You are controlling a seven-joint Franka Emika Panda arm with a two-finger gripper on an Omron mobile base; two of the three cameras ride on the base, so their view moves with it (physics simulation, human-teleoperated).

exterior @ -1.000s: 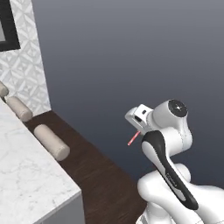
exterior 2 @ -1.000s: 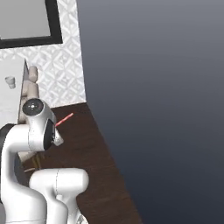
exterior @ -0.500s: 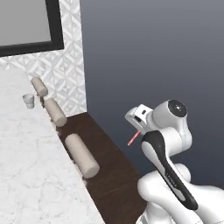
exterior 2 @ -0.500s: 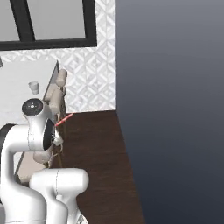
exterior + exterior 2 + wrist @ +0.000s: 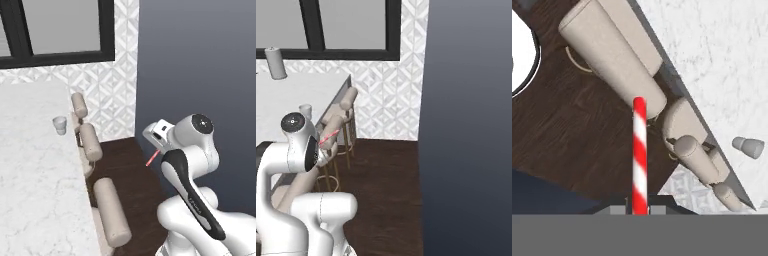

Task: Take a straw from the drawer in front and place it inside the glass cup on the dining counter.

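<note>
Now, step in hand: we judge we are carrying the straw toward the glass cup; the drop-in is not yet done.
Pincer: our gripper is clamped on the straw, jaws pinched tight at its lower end.
Doing it well: we should bring the hand over the cup, turn the straw upright above the rim, and lower its free end inside before letting go; a tilted release could tip it out or knock the cup.
Straw, looks: thin, straight, red and white candy stripes in the hand view; a short pink sliver beside the wrist in the base views.
Straw, place: in the air over dark floor, well apart from the cup.
Cup: small, clear-whitish, upright on the dining counter, near the edge by the stools.
</note>
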